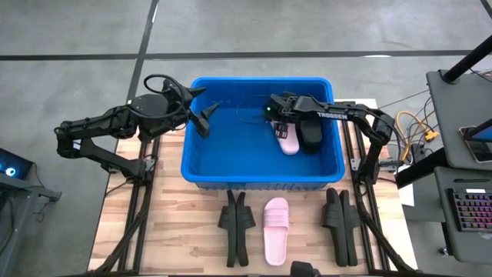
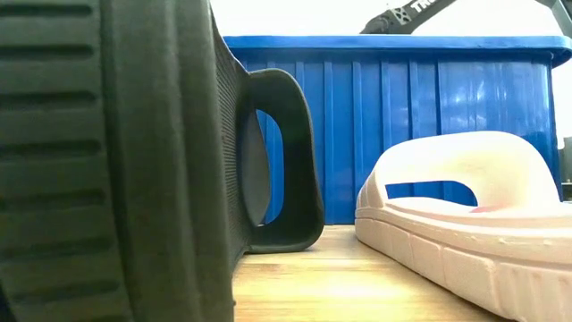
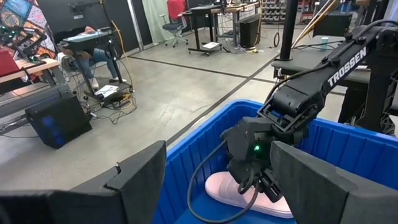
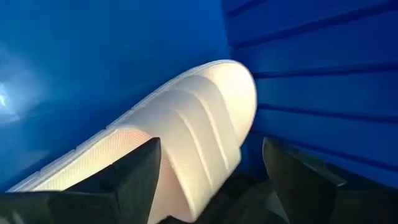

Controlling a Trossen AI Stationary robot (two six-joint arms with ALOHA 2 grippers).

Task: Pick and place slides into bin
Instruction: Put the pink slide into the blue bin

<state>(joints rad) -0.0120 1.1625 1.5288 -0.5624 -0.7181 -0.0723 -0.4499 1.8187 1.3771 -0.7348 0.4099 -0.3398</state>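
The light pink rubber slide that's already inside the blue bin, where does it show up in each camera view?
High view: light pink rubber slide in the bright blue plastic bin, right half, under the right gripper.
Low view: not in it; the pink slide there lies on the table.
Left wrist view: low centre, beneath the right gripper.
Right wrist view: fills the middle.
Shared landmark: the blue bin.

We're in a robotics lab or workshop: polished concrete floor (image 3: 186, 87) beyond the left gripper (image 3: 217, 180), desks with office chairs (image 3: 171, 28), monitors, trailing cables (image 3: 109, 93), and a keyboard (image 1: 470, 211) beside the rig.
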